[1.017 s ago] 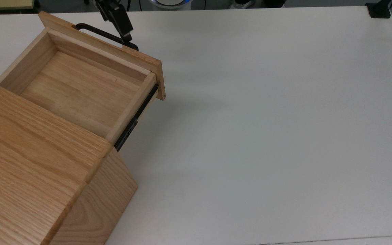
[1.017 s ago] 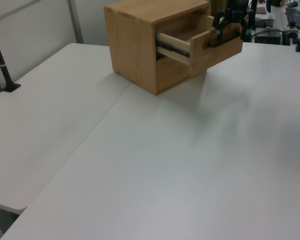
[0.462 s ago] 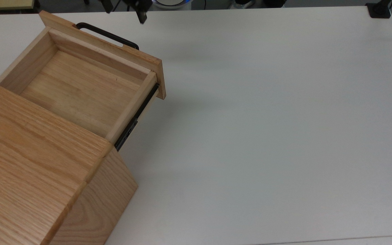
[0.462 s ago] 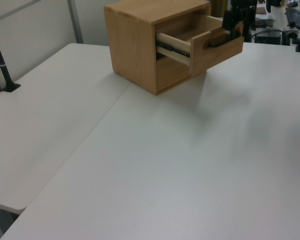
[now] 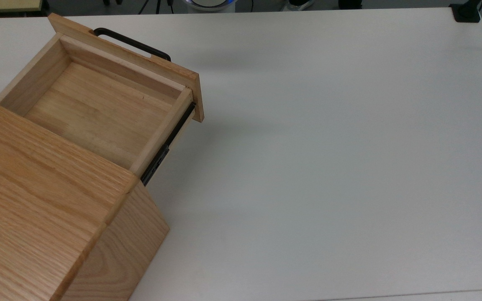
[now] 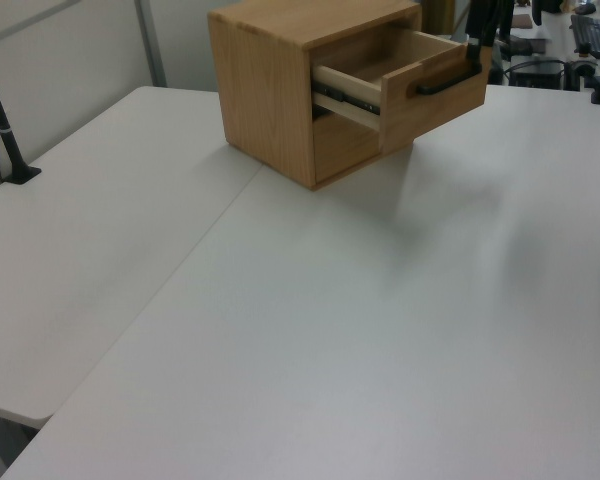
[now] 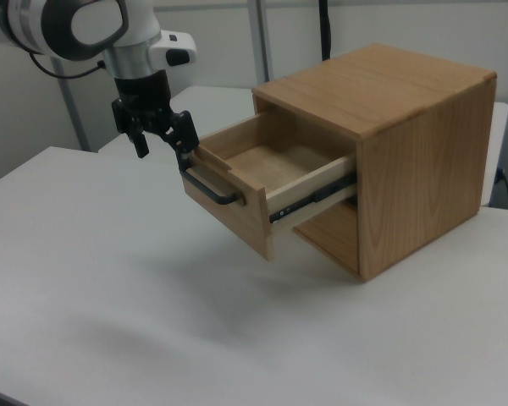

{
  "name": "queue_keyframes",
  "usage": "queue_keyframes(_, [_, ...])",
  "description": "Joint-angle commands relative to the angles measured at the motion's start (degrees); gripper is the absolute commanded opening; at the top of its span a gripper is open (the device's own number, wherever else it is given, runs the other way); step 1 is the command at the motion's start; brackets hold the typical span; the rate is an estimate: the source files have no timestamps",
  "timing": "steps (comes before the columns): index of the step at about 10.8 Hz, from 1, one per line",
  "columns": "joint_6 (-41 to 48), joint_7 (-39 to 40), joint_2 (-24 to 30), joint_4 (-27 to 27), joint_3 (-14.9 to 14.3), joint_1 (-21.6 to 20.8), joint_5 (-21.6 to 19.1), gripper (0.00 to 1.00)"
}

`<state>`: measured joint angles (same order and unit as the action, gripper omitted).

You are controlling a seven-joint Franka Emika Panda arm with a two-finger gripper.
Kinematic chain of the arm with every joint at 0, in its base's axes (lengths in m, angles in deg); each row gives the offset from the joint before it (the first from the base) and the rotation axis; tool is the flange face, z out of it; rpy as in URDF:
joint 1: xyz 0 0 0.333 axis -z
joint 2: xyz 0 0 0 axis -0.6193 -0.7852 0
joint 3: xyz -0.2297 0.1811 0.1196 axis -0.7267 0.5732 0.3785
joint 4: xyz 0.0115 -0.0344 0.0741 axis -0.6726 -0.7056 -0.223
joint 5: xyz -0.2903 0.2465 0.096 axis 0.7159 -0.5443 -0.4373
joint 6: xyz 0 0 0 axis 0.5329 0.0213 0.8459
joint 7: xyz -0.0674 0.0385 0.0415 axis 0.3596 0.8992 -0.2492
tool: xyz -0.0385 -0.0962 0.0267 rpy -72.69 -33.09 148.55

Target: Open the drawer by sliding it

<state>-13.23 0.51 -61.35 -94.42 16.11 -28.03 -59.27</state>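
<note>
The light oak drawer (image 5: 94, 108) stands pulled well out of its cabinet, its inside bare. Its black bar handle (image 5: 132, 42) runs along the front panel, and a black side rail (image 5: 163, 146) shows. In the right view the drawer (image 7: 262, 182) juts toward the right view's left, with the handle (image 7: 207, 188) low on its front. My gripper (image 7: 163, 145) hangs just above and beside the handle's upper end, open, with nothing between its fingers. In the left view a dark finger (image 6: 475, 45) stands above the handle (image 6: 445, 82).
The oak cabinet (image 5: 36, 200) sits at the top view's left on a white table (image 5: 329, 146). A black clamp (image 5: 467, 12) is at the top view's far right corner. A black post (image 6: 5, 130) stands at the left view's left edge.
My gripper has come off the handle and risen away from it, leaving the top view. The drawer has stayed where it was.
</note>
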Motion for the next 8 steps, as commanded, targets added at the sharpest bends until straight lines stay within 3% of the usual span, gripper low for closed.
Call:
queue_keyframes(1, [-3.2, 3.4, -1.9, 1.3, 0.0, -0.9, 6.4, 1.00])
queue_keyframes(3, [-3.3, 3.5, -4.8, 4.6, -0.2, -2.4, 8.0, 1.00])
queue_keyframes(8, [-3.0, 3.1, -5.4, 5.0, -0.1, -3.7, 7.3, 1.00])
